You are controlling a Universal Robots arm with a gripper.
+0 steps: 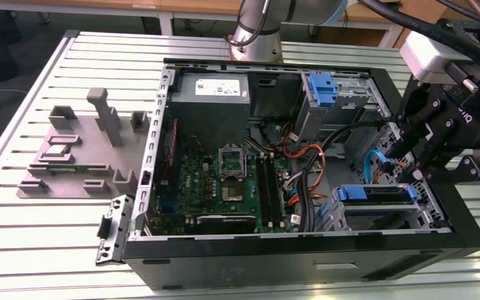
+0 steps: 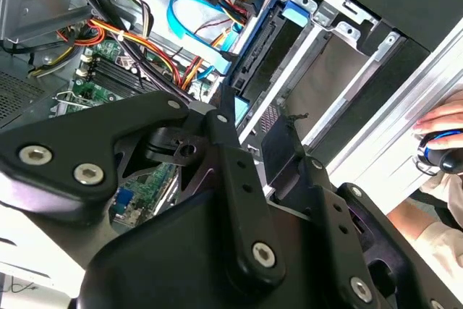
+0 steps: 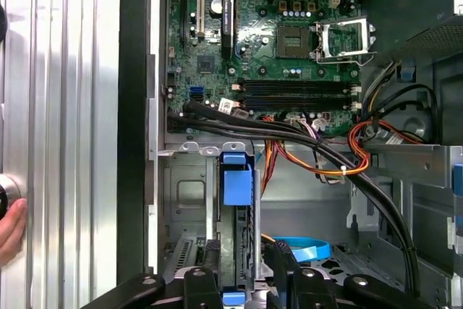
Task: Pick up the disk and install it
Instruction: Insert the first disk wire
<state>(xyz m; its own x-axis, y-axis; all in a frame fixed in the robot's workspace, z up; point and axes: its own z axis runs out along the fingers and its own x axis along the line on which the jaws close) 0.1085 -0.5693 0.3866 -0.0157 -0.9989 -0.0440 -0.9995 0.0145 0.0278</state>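
Observation:
The disk (image 1: 374, 193) stands on edge in the drive cage at the open computer case's corner, on the exterior view's right, its blue carrier bracket uppermost. In both wrist views it appears edge-on as a thin dark slab with a blue tab (image 2: 293, 11) (image 3: 236, 179). My gripper (image 1: 415, 164) hovers just above that cage. Its black fingers (image 2: 224, 106) straddle the disk's near end, with a sliver of room on one side. The gripper (image 3: 244, 262) looks open, gripping nothing.
The case (image 1: 307, 250) lies open on a slatted metal table (image 1: 23, 250). Inside are the motherboard (image 1: 223, 181), orange and black cables (image 3: 318, 153), a grey box with a white sticker (image 1: 215, 90) and a bare blue bracket (image 1: 322, 90). A grey fixture (image 1: 82, 150) stands beside the case. A person's hand (image 2: 441, 132) rests nearby.

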